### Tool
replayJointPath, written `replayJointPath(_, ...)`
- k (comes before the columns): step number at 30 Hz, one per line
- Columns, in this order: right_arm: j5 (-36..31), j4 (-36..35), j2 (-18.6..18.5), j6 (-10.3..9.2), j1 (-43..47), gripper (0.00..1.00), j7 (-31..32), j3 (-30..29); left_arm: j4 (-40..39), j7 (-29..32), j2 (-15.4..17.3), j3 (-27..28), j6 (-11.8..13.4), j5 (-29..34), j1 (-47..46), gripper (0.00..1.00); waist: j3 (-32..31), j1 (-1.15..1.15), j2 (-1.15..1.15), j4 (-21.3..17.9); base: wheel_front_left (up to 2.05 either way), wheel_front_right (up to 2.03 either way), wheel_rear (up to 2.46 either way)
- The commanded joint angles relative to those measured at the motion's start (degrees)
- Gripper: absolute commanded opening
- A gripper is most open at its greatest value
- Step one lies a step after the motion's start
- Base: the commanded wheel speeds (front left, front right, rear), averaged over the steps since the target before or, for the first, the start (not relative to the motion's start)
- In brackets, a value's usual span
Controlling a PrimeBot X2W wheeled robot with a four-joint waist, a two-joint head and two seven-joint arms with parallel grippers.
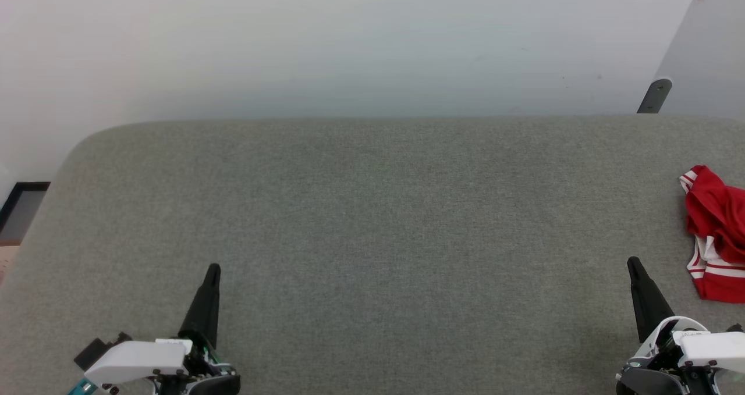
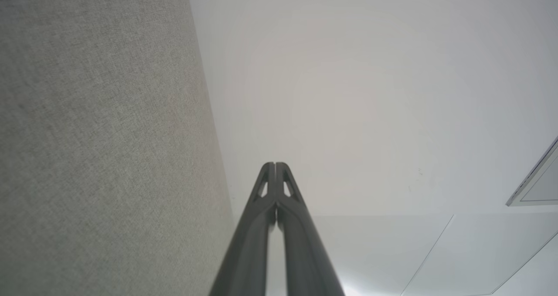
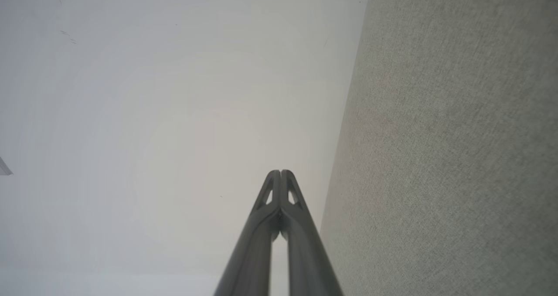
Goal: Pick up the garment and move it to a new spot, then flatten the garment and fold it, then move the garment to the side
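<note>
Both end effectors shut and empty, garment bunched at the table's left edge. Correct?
No, wrong side: the garment lies bunched at the right edge of the grey table, just past the right end effector, as the head view shows. The rest stands: the left end effector and the right one are both shut and empty.

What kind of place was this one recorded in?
Probably an indoor lab or test room set up for folding clothes: a broad table covered in grey fabric, a plain white wall behind it, and a crumpled red-and-white garment lying at the table's right edge.
</note>
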Motion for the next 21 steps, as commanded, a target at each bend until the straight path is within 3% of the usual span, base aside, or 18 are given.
replayJointPath(1,0.2,-0.1,0.2,-0.03,-0.2,0.0,0.1,0.0,-0.1,0.1,0.0,0.1,-0.3,-0.2,-0.5,0.0,0.0,0.0,0.0,0.0,0.0,0.0,0.0)
replayJointPath(21,0.2,-0.1,0.2,-0.02,-0.2,0.0,0.1,0.0,-0.1,0.1,0.0,0.1,-0.3,-0.2,-0.5,0.0,0.0,0.0,0.0,0.0,0.0,0.0,0.0)
